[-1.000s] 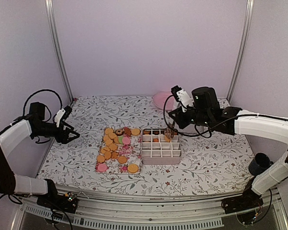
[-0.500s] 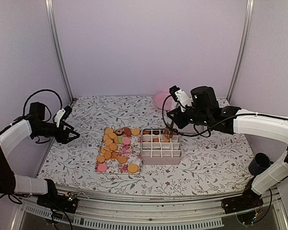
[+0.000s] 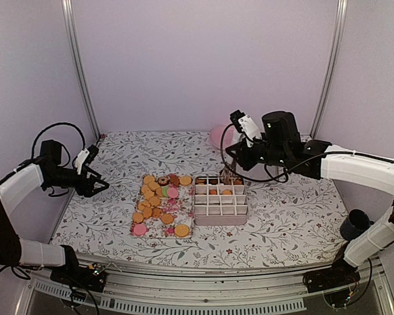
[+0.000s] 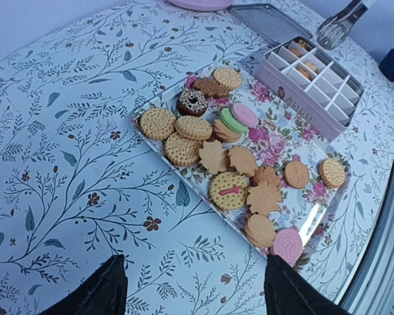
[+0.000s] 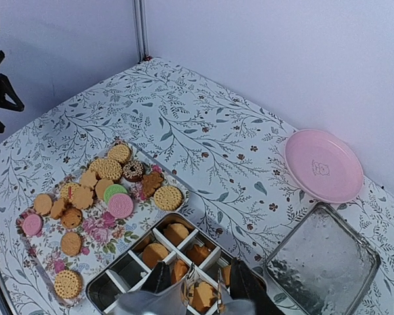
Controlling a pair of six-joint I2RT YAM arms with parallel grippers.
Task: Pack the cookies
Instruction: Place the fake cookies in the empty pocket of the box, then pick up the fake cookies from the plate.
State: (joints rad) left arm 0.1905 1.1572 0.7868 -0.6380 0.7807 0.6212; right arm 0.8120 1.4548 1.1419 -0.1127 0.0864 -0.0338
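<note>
Hovering left tool [image 3: 102, 186]: over the left side of the desk [image 4: 72, 131], fingers spread wide, nothing between them, well apart from the tray.
Floral tray [image 4: 285, 141]: left of centre, with most of the cookies [image 4: 194, 128] loose on it: golden rounds and leaf shapes, a pink one, a green one and a dark ring.
Divided tin [image 3: 220, 218]: just beside the tray's right edge; the far cells hold orange cookies [image 5: 176, 233], the near cells look empty.
Right tool [image 5: 199, 266]: above the tin's far cells, fingers parted, and I see metal tongs held between them.
Tin lid [image 5: 322, 259]: on the desk right of the tin, near the pink plate [image 5: 323, 165].
Change: a second ago the right tool sat lower in the far row, fingers closer together around the tongs; now it has lifted and its fingers have spread. The left tool has not moved.
Meaning: probably one more cookie dropped into a cell. Many remain on the tray, so packing looks under halfway.
Next: likely a reach back to the tray for another cookie.
</note>
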